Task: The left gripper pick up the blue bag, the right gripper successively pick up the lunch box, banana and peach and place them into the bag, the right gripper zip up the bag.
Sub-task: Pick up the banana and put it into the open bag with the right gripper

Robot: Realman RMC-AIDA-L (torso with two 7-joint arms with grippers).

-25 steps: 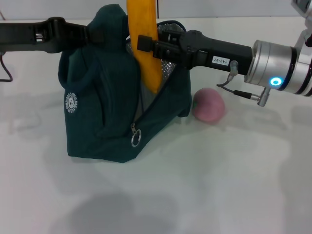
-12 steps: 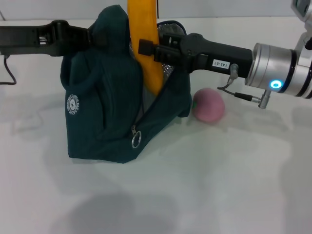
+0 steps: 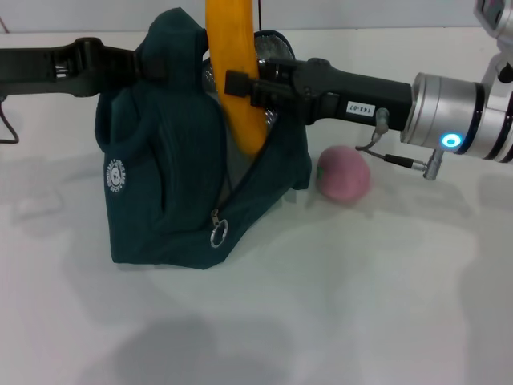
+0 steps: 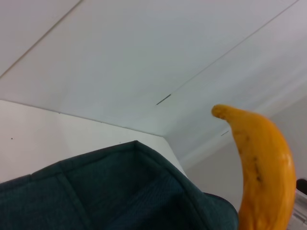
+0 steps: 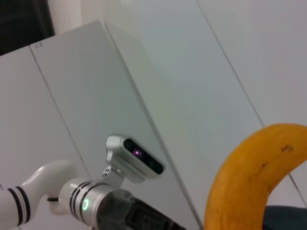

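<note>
The blue bag (image 3: 172,192) stands on the white table, its mouth open and foil lining showing. My left gripper (image 3: 148,64) holds the bag's top at its handle, coming in from the left. The banana (image 3: 236,76) stands upright with its lower end inside the bag's mouth, and my right gripper (image 3: 240,84), reaching in from the right, is shut on it. The banana (image 4: 264,167) also shows above the bag's fabric (image 4: 115,191) in the left wrist view, and the banana (image 5: 249,182) fills a corner of the right wrist view. The peach (image 3: 343,174) lies on the table right of the bag. The lunch box is hidden.
The bag's ring zip pull (image 3: 218,235) hangs at its front. The right arm's silver wrist (image 3: 457,120) with a blue light hovers up and to the right of the peach. A dark cable (image 3: 6,128) hangs from the left arm at the picture's left edge.
The bag's top and the left gripper have shifted slightly left and down. The banana and right gripper have moved a little down with it.
</note>
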